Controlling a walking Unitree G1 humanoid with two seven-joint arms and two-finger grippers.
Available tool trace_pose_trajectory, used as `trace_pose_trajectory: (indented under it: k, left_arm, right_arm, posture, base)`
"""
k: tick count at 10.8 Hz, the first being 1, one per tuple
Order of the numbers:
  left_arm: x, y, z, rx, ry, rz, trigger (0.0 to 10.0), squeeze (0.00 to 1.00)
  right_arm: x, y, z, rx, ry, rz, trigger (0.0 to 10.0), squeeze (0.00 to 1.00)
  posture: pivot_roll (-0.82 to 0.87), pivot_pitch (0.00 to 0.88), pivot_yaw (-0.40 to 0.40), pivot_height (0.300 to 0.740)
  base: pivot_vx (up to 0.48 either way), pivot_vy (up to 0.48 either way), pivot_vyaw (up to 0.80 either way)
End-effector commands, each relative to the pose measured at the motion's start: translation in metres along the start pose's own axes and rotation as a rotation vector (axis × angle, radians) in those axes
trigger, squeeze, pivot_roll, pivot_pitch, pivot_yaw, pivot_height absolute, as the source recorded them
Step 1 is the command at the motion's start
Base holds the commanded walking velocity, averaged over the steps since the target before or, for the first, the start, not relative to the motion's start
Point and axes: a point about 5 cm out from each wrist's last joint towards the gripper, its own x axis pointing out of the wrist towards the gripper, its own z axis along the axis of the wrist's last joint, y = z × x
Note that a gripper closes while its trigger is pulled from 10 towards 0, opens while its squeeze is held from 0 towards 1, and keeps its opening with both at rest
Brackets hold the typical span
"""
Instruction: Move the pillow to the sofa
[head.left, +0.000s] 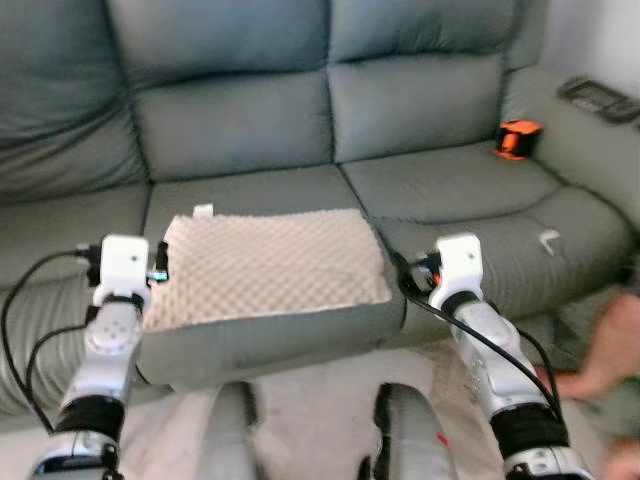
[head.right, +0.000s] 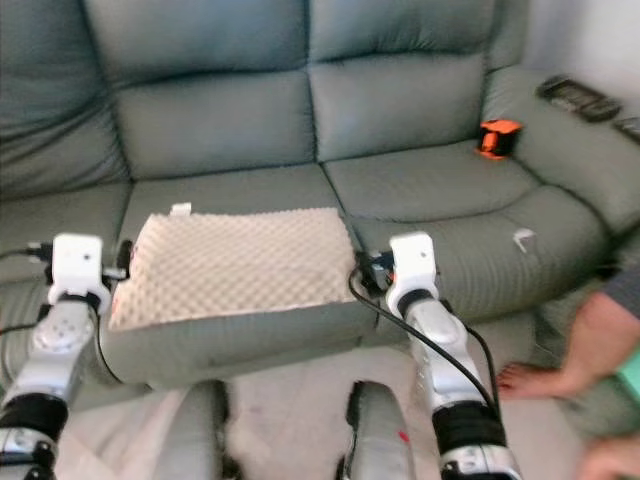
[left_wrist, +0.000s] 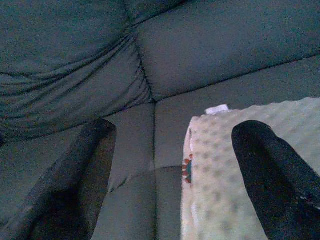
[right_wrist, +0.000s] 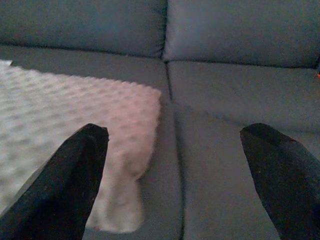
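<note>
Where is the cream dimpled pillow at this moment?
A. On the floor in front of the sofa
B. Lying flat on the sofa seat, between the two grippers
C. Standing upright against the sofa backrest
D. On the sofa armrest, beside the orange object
B: the pillow lies flat on the grey sofa seat, with the left gripper open at one end and the right gripper open at the other.

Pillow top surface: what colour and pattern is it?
Beige with a raised dimpled bubble texture; the pillow shows best in the left eye view.

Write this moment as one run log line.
pillow: lying on sofa seat | left gripper: open at pillow's edge | right gripper: open
</note>
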Motion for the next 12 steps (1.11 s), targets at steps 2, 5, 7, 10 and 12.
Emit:
trace_pose_trajectory:
  k: [2,5,7,10,12]
  left_arm:
    - [-0.001,0.002,0.0,0.014,0.001,0.0,10.0,0.0]
    - [-0.003,0.002,0.0,0.021,0.0,-0.001,10.0,0.0]
    - [-0.019,-0.007,-0.002,0.026,-0.017,-0.177,10.0,0.0]
    - [-0.033,-0.017,0.01,0.068,-0.068,-0.401,10.0,0.0]
    - [-0.038,-0.02,0.017,0.061,-0.068,-0.451,10.0,0.0]
  right_arm:
    - [0.0,-0.006,-0.002,0.008,0.032,-0.032,10.0,0.0]
    - [-0.002,-0.008,-0.015,0.04,0.125,-0.055,10.0,0.0]
    - [-0.004,-0.019,-0.029,0.098,0.229,-0.025,10.0,0.0]
    - [0.012,-0.005,-0.016,0.091,0.252,0.107,10.0,0.0]
    - [0.019,0.006,-0.016,0.144,0.272,0.174,10.0,0.0]
  posture:
    - [-0.03,0.0,0.005,0.59]
    - [-0.02,0.0,0.003,0.59]
    - [0.0,0.0,0.015,0.59]
    - [0.02,0.095,0.031,0.59]
    - [0.04,0.138,0.032,0.59]
  base:
    - [0.0,0.0,0.0]
    - [0.0,0.0,0.0]
    - [0.0,0.0,0.0]
    - [0.0,0.0,0.0]
    - [0.0,0.0,0.0]
